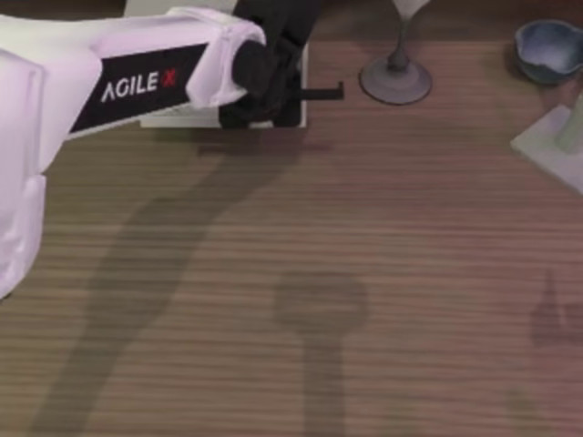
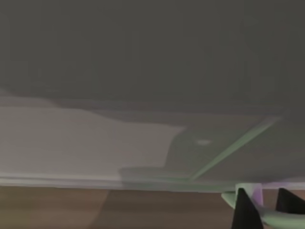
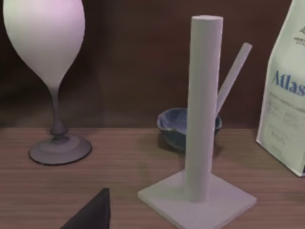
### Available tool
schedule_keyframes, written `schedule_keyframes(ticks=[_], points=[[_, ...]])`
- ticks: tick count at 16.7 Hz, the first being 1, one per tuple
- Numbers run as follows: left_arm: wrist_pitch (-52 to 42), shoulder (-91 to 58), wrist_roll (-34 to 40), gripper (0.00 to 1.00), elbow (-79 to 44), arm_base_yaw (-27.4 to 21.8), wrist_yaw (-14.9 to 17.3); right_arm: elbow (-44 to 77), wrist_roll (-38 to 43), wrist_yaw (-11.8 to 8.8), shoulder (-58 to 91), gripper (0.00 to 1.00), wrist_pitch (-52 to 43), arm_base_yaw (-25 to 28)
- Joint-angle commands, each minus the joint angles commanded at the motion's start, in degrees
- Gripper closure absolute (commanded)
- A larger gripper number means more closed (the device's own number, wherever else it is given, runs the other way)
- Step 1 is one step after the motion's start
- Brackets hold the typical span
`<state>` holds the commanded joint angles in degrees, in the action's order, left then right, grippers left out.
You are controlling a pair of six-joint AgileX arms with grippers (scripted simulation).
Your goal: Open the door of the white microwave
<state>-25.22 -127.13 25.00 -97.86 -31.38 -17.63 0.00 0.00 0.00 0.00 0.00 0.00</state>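
Reaching across the table's far left, the left arm's gripper sits at the front of the white microwave, mostly hidden beneath the arm. In the left wrist view the door fills the frame, its lower edge just above the wood; fingertips stand apart, the door's handle between them. Right gripper: finger state cannot be told. Wine glass, blue bowl, and post stand occupy the far right.

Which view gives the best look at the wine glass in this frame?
The right wrist view: the wine glass shows nearly whole there, bowl, stem and foot, standing upright on the table. The top view catches only its foot, stem and a bit of the bowl at the far edge. The left wrist view shows none of it.
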Motion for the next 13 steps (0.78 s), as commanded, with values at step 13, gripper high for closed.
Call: schedule_keyframes(ticks=[13], points=[[2.70,2.81,0.96,1.00,4.09,0.18,-1.40,0.00,0.00,0.00,0.00,0.00,0.00,0.00]])
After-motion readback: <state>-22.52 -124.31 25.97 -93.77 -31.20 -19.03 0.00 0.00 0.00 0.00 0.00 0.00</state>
